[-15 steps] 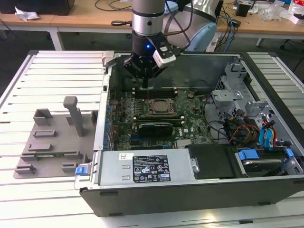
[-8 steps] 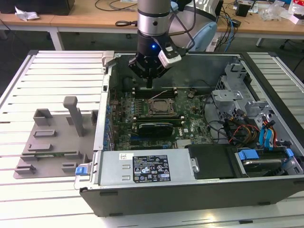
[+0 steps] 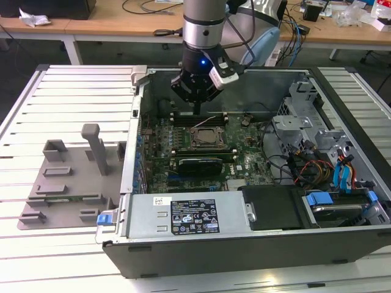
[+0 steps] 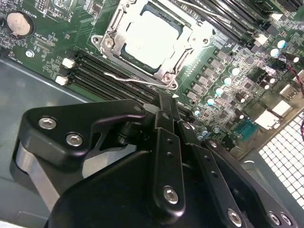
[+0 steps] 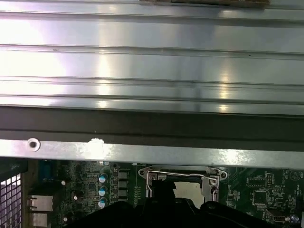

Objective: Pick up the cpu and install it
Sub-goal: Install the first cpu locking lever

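One black gripper hangs from the arm over the open computer case, just above the motherboard. In the second wrist view its two matte black metal fingers, bolted with round silver screws, stand pressed together with nothing between them.

One cpu sits flat inside the socket frame, a silvery-white square with a smooth, bright top; the frame around it is stamped bare metal with a screw at each corner that shows. Two thin bent wire levers show at the frame's edges. The gripper is near the cpu but not touching it. In the first wrist view the socket shows past the gripper's dark body, below a brushed, ribbed metal wall.

Beside the socket run four long black memory slots, and one round coin cell sits on the green board.

On the slatted metal worktop, at the exterior view's left of the case, lies one grey plastic fixture plate with one tall upright post.
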You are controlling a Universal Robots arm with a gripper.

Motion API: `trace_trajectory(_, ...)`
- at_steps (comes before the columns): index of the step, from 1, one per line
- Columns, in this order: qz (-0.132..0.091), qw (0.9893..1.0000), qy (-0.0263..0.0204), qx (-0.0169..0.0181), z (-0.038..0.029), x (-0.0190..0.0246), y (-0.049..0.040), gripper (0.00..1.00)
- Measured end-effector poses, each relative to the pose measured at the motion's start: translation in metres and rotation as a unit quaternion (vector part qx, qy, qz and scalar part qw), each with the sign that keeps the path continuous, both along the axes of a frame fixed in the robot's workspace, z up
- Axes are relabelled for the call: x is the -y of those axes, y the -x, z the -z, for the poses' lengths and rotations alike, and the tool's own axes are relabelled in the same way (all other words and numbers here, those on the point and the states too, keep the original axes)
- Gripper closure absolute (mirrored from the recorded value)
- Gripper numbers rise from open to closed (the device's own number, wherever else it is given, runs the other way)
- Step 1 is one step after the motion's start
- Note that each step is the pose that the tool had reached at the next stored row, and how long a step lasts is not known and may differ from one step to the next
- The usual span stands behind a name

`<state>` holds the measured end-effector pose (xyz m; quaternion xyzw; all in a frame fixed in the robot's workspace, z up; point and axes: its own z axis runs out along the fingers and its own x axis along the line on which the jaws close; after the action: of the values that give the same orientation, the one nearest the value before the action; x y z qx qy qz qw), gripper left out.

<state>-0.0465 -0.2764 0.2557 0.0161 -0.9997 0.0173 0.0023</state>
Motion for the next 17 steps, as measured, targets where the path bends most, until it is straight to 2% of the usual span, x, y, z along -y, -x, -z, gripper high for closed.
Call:
trace_trajectory(6, 0.0, 1.0, 0.0, -0.0001, 0.0031, 0.0, -0.0016, 0.89)
trace_trajectory(11, -0.004, 1.0, 0.0001, -0.0002, 0.0137, -0.0022, -0.0017, 0.89)
trace_trajectory(17, -0.009, 1.0, 0.0001, -0.0006, 0.0255, -0.0119, -0.0064, 0.89)
